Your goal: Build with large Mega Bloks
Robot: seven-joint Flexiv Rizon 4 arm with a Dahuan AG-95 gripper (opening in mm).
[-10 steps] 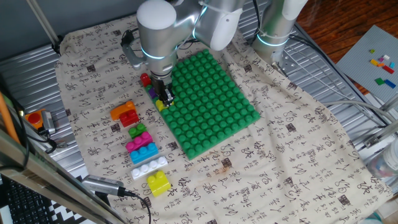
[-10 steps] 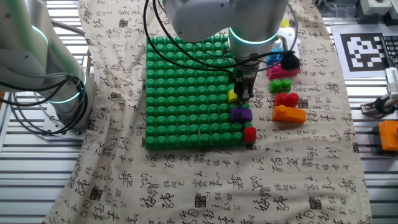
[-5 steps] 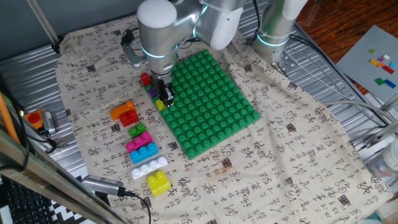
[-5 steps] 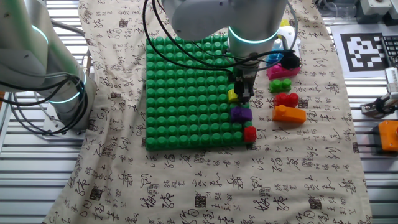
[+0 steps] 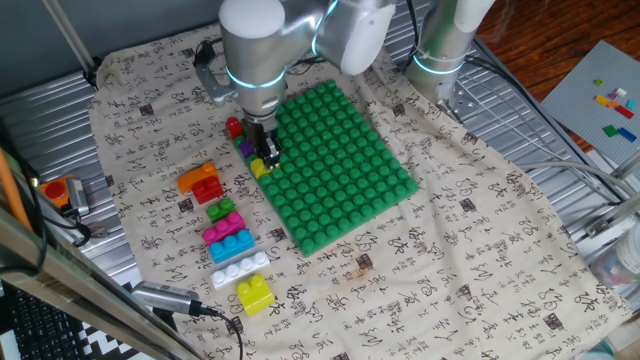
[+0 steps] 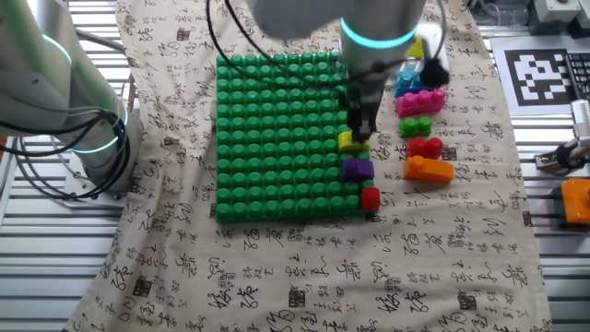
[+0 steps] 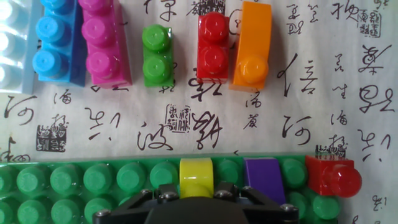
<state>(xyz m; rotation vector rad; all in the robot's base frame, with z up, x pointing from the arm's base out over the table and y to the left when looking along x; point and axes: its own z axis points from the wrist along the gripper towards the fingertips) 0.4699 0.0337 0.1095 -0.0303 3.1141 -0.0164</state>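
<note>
Yellow brick (image 7: 196, 177) sitting seated on plate edge (image 7: 74, 180) | jaws (image 6: 356, 138) hovering above at 6 o'clock, grip unreadable | purple brick (image 7: 263, 179) neighbouring at 3 o'clock, extending the row

White brick (image 7: 11, 53) cut off at hand view's left edge.

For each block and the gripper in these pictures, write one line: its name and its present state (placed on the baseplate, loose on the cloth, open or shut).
yellow block on the baseplate: pressed on at the edge.
purple block: on the edge.
red block at the corner: at the edge.
orange block: loose on cloth.
red block on the cloth: loose.
green block: loose.
pink block: loose.
blue block: loose.
gripper: above yellow block, opening unclear.
</note>
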